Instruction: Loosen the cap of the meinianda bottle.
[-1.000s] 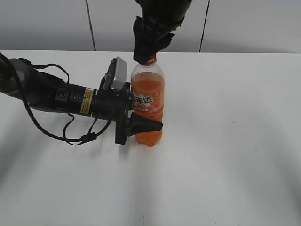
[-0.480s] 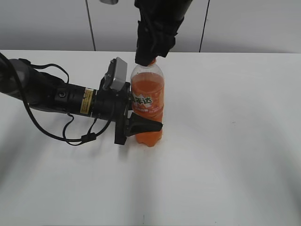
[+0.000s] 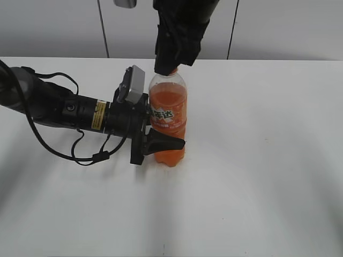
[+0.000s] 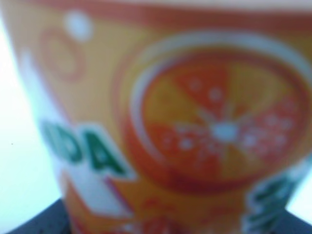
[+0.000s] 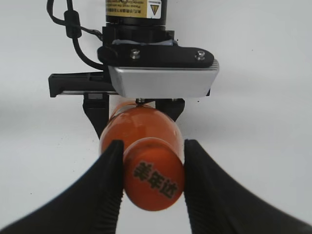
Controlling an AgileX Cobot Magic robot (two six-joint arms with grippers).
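The meinianda bottle [image 3: 168,115] stands upright on the white table [image 3: 257,176], full of orange drink. My left gripper [image 3: 165,140] comes in from the left and is shut on the bottle's lower body. In the left wrist view its blurred label [image 4: 195,122] fills the picture. My right gripper [image 3: 168,65] hangs from above, and in the exterior view it hides most of the cap. In the right wrist view the orange cap [image 5: 153,179] sits between the two black ribbed fingers [image 5: 108,187], which press on its sides. The right gripper [image 5: 153,175] is shut on the cap.
The left arm [image 3: 64,110] lies low across the table's left side with looped black cables [image 3: 80,152]. A grey panelled wall [image 3: 278,27] stands behind the table. In the right wrist view the left wrist's silver camera block [image 5: 163,80] sits just behind the bottle.
The right gripper has turned about the cap's axis since a second ago, and less of the cap shows. The bottle and the left arm have stayed in place.
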